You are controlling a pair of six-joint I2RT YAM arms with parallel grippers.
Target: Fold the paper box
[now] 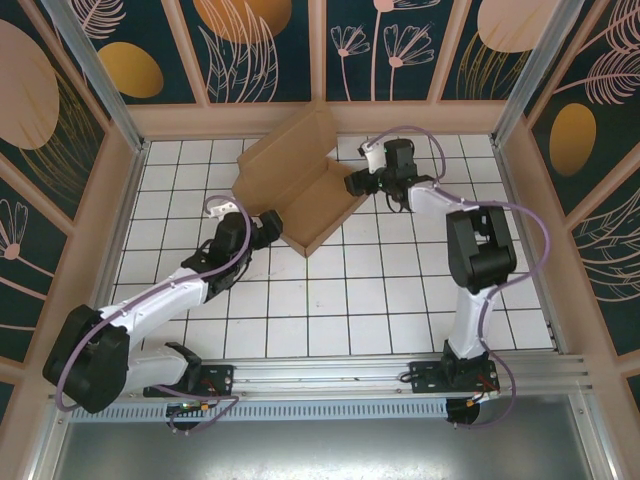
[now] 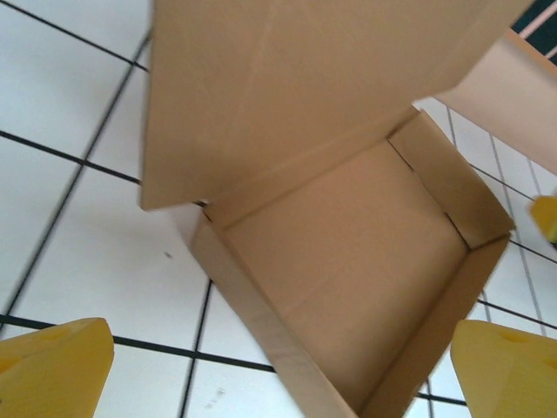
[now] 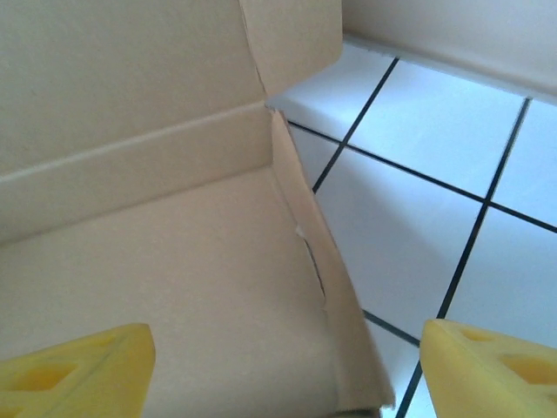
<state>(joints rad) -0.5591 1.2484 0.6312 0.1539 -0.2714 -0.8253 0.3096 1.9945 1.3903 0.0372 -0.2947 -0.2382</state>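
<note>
The paper box [image 1: 310, 195] is a brown cardboard tray lying askew at the back middle of the tiled table, with its lid [image 1: 285, 150] raised toward the back. My left gripper [image 1: 268, 225] is open at the box's near left corner. In the left wrist view that corner [image 2: 287, 348] sits between the yellow fingertips [image 2: 52, 370], with no contact visible. My right gripper [image 1: 358, 185] is open at the box's right side. In the right wrist view it [image 3: 283, 374] straddles the low side wall [image 3: 339, 296], one fingertip [image 3: 74, 374] over the tray floor and the other over the tiles.
The white tiled table [image 1: 330, 300] is bounded by a wooden rim [image 1: 320, 118] at the back and on both sides. Metal corner posts [image 1: 95, 70] rise at the back. Open tiles lie in front of the box, between the two arms.
</note>
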